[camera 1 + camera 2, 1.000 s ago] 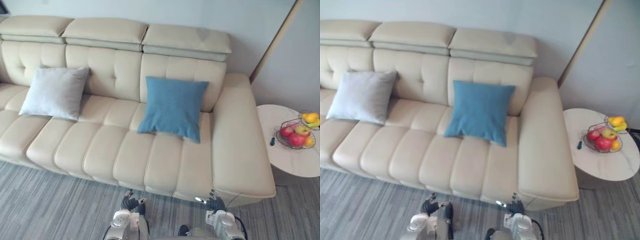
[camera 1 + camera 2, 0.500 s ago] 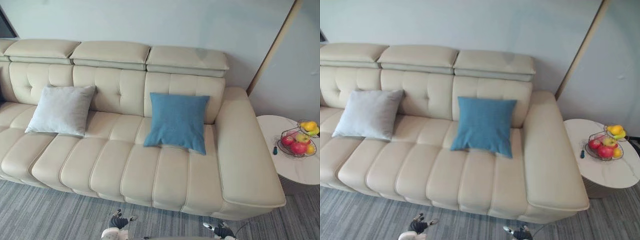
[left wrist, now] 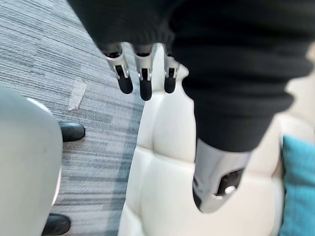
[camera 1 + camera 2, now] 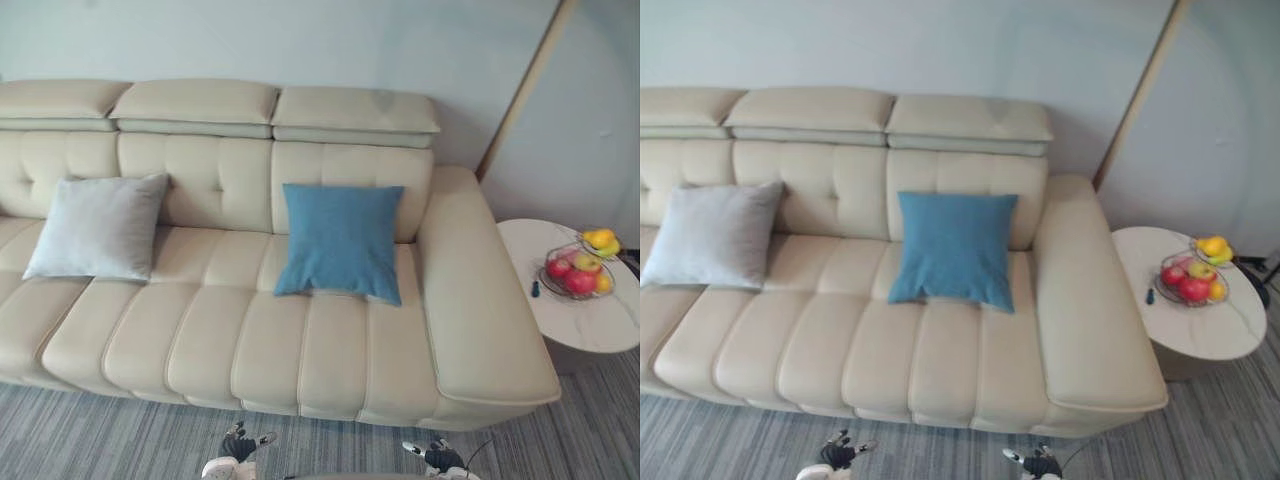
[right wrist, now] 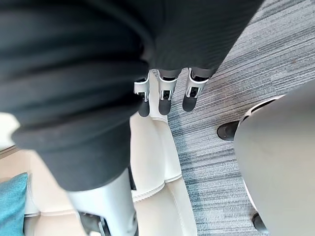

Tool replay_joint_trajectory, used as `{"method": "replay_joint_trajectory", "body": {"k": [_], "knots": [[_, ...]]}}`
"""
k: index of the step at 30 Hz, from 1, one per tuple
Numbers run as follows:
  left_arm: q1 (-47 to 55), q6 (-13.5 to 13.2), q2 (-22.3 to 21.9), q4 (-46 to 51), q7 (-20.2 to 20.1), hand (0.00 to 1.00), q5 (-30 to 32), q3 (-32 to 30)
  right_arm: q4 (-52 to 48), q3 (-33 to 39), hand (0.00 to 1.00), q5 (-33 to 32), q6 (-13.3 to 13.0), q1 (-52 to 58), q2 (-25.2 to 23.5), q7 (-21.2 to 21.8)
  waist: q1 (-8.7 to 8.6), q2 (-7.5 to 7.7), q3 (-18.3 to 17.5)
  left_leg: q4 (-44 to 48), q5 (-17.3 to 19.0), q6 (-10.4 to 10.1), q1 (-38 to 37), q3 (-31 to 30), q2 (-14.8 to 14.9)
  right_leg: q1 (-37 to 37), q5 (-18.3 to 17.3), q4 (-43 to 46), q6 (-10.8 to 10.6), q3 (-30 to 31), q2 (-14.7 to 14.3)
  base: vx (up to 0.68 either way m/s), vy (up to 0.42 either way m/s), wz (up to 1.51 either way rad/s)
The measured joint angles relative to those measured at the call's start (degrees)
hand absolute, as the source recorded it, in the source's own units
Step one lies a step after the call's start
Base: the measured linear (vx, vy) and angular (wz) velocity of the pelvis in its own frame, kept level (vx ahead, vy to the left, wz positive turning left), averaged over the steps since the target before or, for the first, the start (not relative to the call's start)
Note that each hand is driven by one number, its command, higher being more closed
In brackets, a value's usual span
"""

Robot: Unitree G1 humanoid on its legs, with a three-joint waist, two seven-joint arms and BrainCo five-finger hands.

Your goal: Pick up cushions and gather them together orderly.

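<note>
Two robot hands hang low at the near edge of my head view, over the grey striped floor (image 4: 100, 430) just in front of the sofa (image 4: 330, 345): the left robot hand (image 4: 238, 445) and the right robot hand (image 4: 436, 458). In its wrist view, the left one's fingers (image 3: 141, 83) are straight and loosely spread, with the thumb apart and nothing in them. The right one's fingers (image 5: 165, 98) look the same, relaxed and empty.

Past them I see the cream sofa's ribbed seats. On the right seat, the blue cushion (image 4: 340, 240) leans upright against the backrest, near the right armrest but not touching it. On the robot's left, the grey cushion (image 4: 95, 228) leans on the backrest in the same way. They are well apart, with the middle backrest between them.

Beyond the right armrest stands a round pale surface (image 4: 590, 325). It carries a wire basket (image 4: 577, 275) of red and yellow fruit, with a small dark item (image 4: 536, 289) just beside it. Farthest back is a pale wall (image 4: 300, 40).
</note>
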State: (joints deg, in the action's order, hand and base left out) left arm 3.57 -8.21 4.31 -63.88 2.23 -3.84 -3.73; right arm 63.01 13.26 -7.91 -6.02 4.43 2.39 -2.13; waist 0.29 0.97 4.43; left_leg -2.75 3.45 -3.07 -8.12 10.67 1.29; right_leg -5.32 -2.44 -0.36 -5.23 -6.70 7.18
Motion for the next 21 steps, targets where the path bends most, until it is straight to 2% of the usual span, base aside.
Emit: {"method": "replay_joint_trajectory", "body": {"k": [2, 4, 6, 7, 8, 9, 10, 12, 13, 14, 15, 17, 18, 19, 20, 21], "knots": [[-0.1, 0.0, 0.0, 0.0, 0.0, 0.0, -0.4, 0.4, -0.7, 0.0, 0.0, 0.0, 0.1, 0.1, 0.0, 0.0, -0.02, -0.04, 0.0, 0.0, 0.4, -0.2, -0.1, 2.3, 0.5, 1.2, 0.4, 0.0, 0.3, 2.3, -0.6, -0.01, -0.017, -0.79], [-0.3, -0.1, -0.1, 0.1, 0.0, 0.0, -1.2, 0.1, -1.4, 0.0, 0.0, 0.1, 0.1, 0.1, -0.1, 0.0, -0.02, -0.15, 0.1, 0.2, 1.5, -0.8, -0.3, 8.9, 1.7, 4.5, 1.7, 0.2, 0.6, 8.3, -2.4, -0.02, -0.015, -1.37], [-0.2, -0.1, 0.0, 0.1, 0.0, 0.0, -1.2, 0.1, -1.6, 0.0, 0.0, 0.1, 0.1, -0.2, -0.1, 0.0, -0.04, -0.11, 0.7, 1.4, 2.7, -1.2, -0.2, 13.6, 2.7, 6.9, 2.5, 1.0, 0.9, 12.0, -3.7, -0.02, -0.028, -1.52], [-0.6, -0.1, 0.2, 0.1, 0.0, 0.0, -1.2, -0.3, -1.6, -0.1, 0.0, 0.2, 0.2, -1.4, -0.1, 0.0, -0.3, -0.65, 1.8, 3.5, 3.7, -1.3, 0.7, 18.5, 4.3, 10.0, 1.6, 4.2, 2.7, 7.2, -3.5, -0.06, -0.103, -1.88], [-0.9, 0.0, 0.5, 0.1, 0.1, 0.0, -1.4, -0.2, -1.6, -0.1, 0.0, 0.2, 0.2, -2.2, 0.0, 0.0, -0.66, -0.33, 2.0, 3.8, 3.8, -1.3, 1.2, 21.9, 5.1, 13.2, -0.5, 9.7, 4.1, -4.2, -1.1, -0.02, -0.106, -1.5], [-1.1, 0.0, 0.6, 0.2, 0.1, 0.0, -1.4, -0.1, -1.6, -0.1, 0.0, 0.2, 0.2, -2.3, 0.0, 0.0, -0.75, -0.22, 2.1, 3.8, 3.8, -1.3, 1.1, 23.0, 5.3, 14.0, -1.4, 11.9, 4.3, -9.3, 0.1, 0.04, -0.114, -1.3], [-1.4, 0.1, 1.1, 0.3, 0.0, 0.0, -1.5, -0.1, -1.4, -0.1, 0.0, 0.4, 0.2, -2.1, 0.0, -0.1, -0.95, 0.04, 2.2, 4.3, 3.7, -1.4, 0.8, 26.1, 5.9, 15.0, -3.5, 16.9, 6.1, -23.1, 3.9, 0.11, -0.077, -1.11], [-1.2, 0.2, 1.2, 0.2, 0.0, 0.0, -1.6, -2.1, -1.2, -0.5, 0.0, 1.3, 0.3, -2.5, 0.1, 0.0, -0.45, 0.77, 2.7, 7.2, 3.8, -1.4, -0.6, 30.6, 6.4, 14.1, -7.0, 22.7, 9.2, -36.2, 7.9, 0.14, -0.15, -1.39], [-1.2, 0.3, 1.2, 0.2, 0.1, 0.0, -1.7, -2.2, -1.2, -0.5, 0.0, 1.3, 0.3, -2.6, 0.3, 0.0, -0.4, 1.08, 2.7, 7.8, 4.0, -1.6, -1.1, 31.4, 6.6, 13.9, -7.3, 23.4, 9.7, -37.2, 8.0, 0.16, -0.255, -1.31], [-1.1, 0.3, 0.5, 0.2, 0.0, 0.0, -1.8, -2.3, -1.3, -0.4, 0.0, 1.3, 0.3, -3.1, 1.4, 0.0, -0.66, -0.71, 3.8, 9.2, 4.0, -1.6, -2.4, 32.4, 7.2, 13.2, -7.8, 24.0, 10.2, -36.9, 7.2, 0.13, -0.221, -0.9], [-1.5, 0.3, -0.2, 0.1, -0.1, 0.0, -1.8, -1.7, -1.1, -0.5, 0.0, 1.7, 0.6, -3.3, 2.5, 0.0, -1.0, -1.14, 3.8, 10.5, 4.0, -1.6, -3.0, 32.9, 7.9, 12.9, -9.3, 23.6, 9.4, -35.2, 6.0, 0.19, -0.258, -0.89], [-2.4, 0.2, -0.8, 0.1, -0.1, 0.0, -1.8, -1.6, -0.8, -0.5, 0.0, 1.8, 1.0, -3.4, 3.0, -0.1, -0.81, -1.7, 3.9, 14.4, 4.2, -2.0, -2.8, 32.8, 9.6, 12.7, -10.6, 23.2, 9.8, -33.8, 5.3, 0.17, -0.206, -0.46], [-2.8, 0.2, -0.7, 0.0, -0.2, 0.0, -1.9, -1.7, -0.8, -0.6, 0.0, 1.8, 1.0, -3.4, 2.9, -0.1, -1.07, -1.39, 4.1, 22.3, 4.2, -1.9, -1.4, 32.6, 12.6, 11.6, -11.4, 22.5, 9.9, -32.7, 4.2, 0.16, -0.26, -0.44], [-2.8, 0.2, -0.8, -0.1, -0.2, 0.0, -2.0, -2.0, -0.7, -1.4, 0.0, 1.8, 0.9, -3.3, 2.7, 0.0, -1.29, -1.22, 4.2, 34.1, 3.9, -1.2, 1.6, 31.1, 18.1, 9.7, -11.9, 20.7, 10.3, -31.5, 2.0, 0.16, -0.269, -0.45], [-2.8, 0.2, -0.6, -0.2, -0.2, 0.0, -2.0, -2.0, -0.7, -1.9, 0.0, 1.8, 1.0, -3.2, 2.7, 0.0, -1.26, -0.94, 4.4, 37.9, 3.6, -0.4, 2.8, 30.4, 19.8, 9.1, -12.0, 20.0, 10.5, -30.9, 1.1, 0.12, -0.258, -0.85], [-2.9, 0.1, -0.2, 0.2, -0.2, 0.0, -2.0, -2.2, -0.5, -2.8, 0.0, 1.6, 0.9, -3.6, 2.4, -0.1, -0.83, -0.91, 4.7, 48.3, 8.3, 1.4, 7.8, 24.3, 21.6, 7.7, -12.7, 18.4, 11.6, -27.6, -1.3, 0.09, -0.164, -0.84]]}}
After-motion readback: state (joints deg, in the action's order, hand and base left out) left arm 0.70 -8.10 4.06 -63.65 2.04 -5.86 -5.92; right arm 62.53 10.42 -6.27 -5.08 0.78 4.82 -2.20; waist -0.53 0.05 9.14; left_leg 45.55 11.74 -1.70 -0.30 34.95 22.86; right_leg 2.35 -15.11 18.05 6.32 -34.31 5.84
